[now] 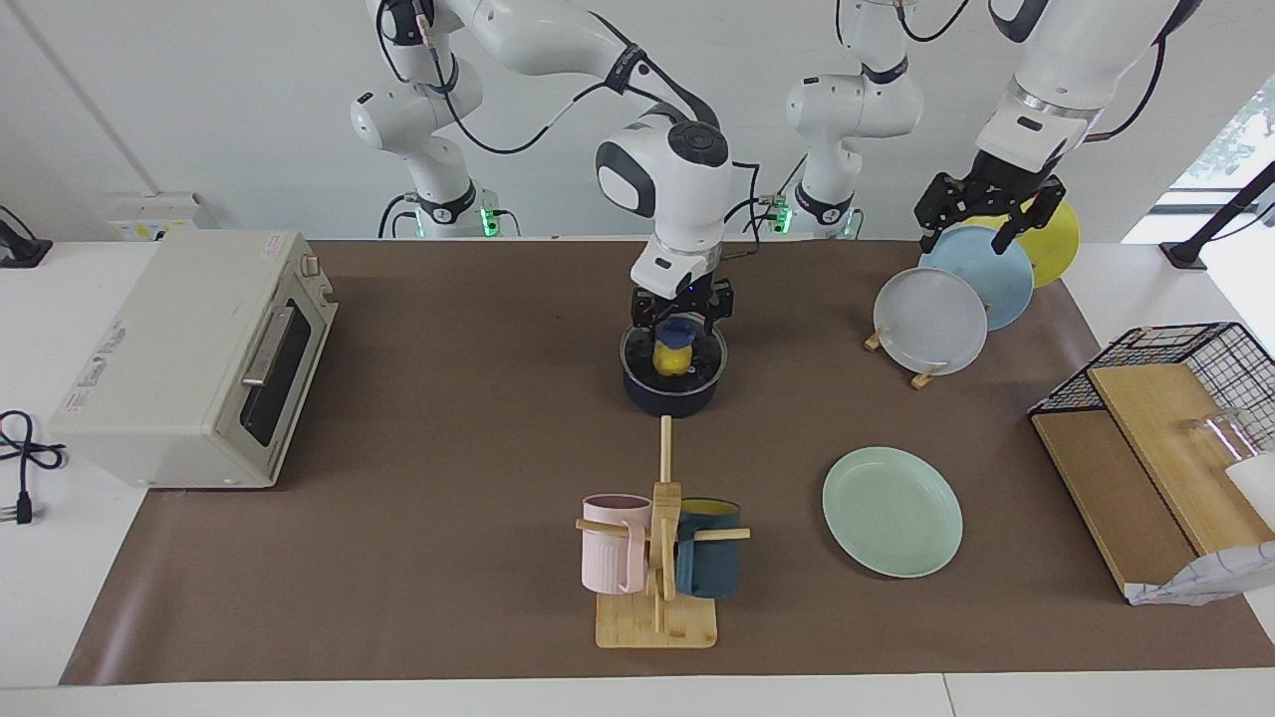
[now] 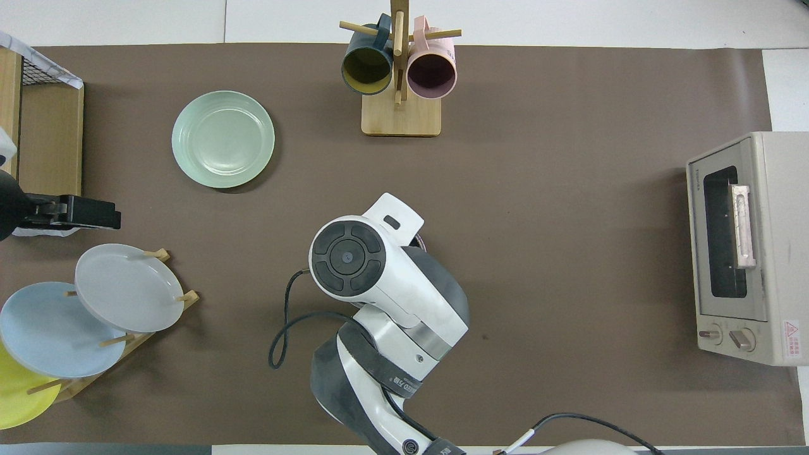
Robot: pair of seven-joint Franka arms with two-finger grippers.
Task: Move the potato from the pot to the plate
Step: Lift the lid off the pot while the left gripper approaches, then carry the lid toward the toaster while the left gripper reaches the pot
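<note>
The dark navy pot [image 1: 673,400] stands mid-table. The yellow potato [image 1: 673,360] lies inside it, with a blue part, perhaps the pot's handle, just above it. My right gripper [image 1: 679,327] hangs straight down over the pot, right above the potato; its fingertips are hidden. In the overhead view the right arm covers the pot and potato. The mint-green plate [image 1: 892,511] lies bare, farther from the robots than the pot and toward the left arm's end; it also shows in the overhead view [image 2: 223,139]. My left gripper [image 1: 984,221] waits, open, above the plate rack.
A rack holds grey [image 1: 930,321], light blue [image 1: 981,274] and yellow plates near the left arm. A mug tree [image 1: 657,558] with pink and teal mugs stands farther out than the pot. A toaster oven [image 1: 189,358] is at the right arm's end, a wire basket [image 1: 1175,418] with wooden boards at the left arm's.
</note>
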